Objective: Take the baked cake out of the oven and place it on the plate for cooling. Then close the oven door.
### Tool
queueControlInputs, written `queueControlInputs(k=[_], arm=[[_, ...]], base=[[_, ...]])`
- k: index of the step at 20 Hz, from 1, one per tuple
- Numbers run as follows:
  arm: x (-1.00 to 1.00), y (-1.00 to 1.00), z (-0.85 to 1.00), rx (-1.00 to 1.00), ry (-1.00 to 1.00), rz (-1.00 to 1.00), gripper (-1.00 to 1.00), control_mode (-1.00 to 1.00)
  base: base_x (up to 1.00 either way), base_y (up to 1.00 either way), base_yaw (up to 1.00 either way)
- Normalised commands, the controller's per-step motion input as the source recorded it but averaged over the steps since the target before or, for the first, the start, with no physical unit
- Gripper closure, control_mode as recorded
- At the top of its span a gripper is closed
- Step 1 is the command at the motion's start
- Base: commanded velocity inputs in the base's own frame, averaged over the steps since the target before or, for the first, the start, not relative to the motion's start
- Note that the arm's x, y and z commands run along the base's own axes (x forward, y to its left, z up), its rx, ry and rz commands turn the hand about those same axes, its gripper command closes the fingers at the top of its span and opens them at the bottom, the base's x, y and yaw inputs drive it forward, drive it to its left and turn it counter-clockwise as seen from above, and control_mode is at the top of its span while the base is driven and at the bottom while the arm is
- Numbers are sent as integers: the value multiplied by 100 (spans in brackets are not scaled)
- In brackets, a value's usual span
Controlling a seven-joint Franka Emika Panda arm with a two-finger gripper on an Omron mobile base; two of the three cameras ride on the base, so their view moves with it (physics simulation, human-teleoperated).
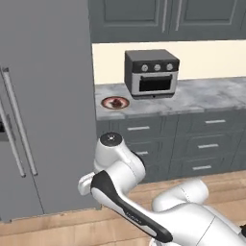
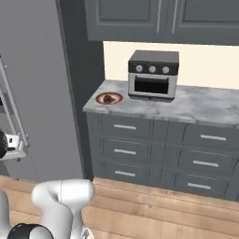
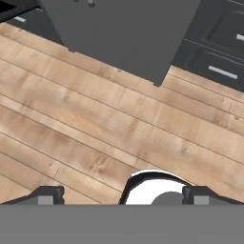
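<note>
Hand view: claw (image 3: pixel 122 194) spread wide, gripping nothing, aimed down at wooden floor (image 3: pixel 95 138); grey fridge (image 3: pixel 124 33) base and dark drawers (image 3: pixel 214 43) beyond. Left base view: arm folded low before tall fridge, well short of bench (image 1: pixel 202 96). On bench, near its fridge end, plate (image 1: pixel 115 103) carrying baked cake (image 1: pixel 116 101), a dark reddish lump. Just beside, small countertop oven (image 1: pixel 152 73) with three knobs, oven door (image 1: pixel 155 84) shut. Grey cabinets (image 1: pixel 163 19) above.
</note>
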Motion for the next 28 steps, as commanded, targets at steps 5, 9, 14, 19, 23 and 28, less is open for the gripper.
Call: queueControlInputs(k=[5, 9, 14, 19, 23, 28], arm=[[0, 0, 0, 0, 0, 0, -100, 100], [0, 0, 0, 0, 0, 0, -100, 100], [0, 0, 0, 0, 0, 0, -100, 100], [0, 0, 0, 0, 0, 0, -100, 100], [0, 0, 0, 0, 0, 0, -100, 100], [0, 0, 0, 0, 0, 0, -100, 100]], base=[[-50, 89, 35], [18, 52, 26], [44, 24, 25], [56, 17, 29], [64, 12, 28], [62, 14, 16]])
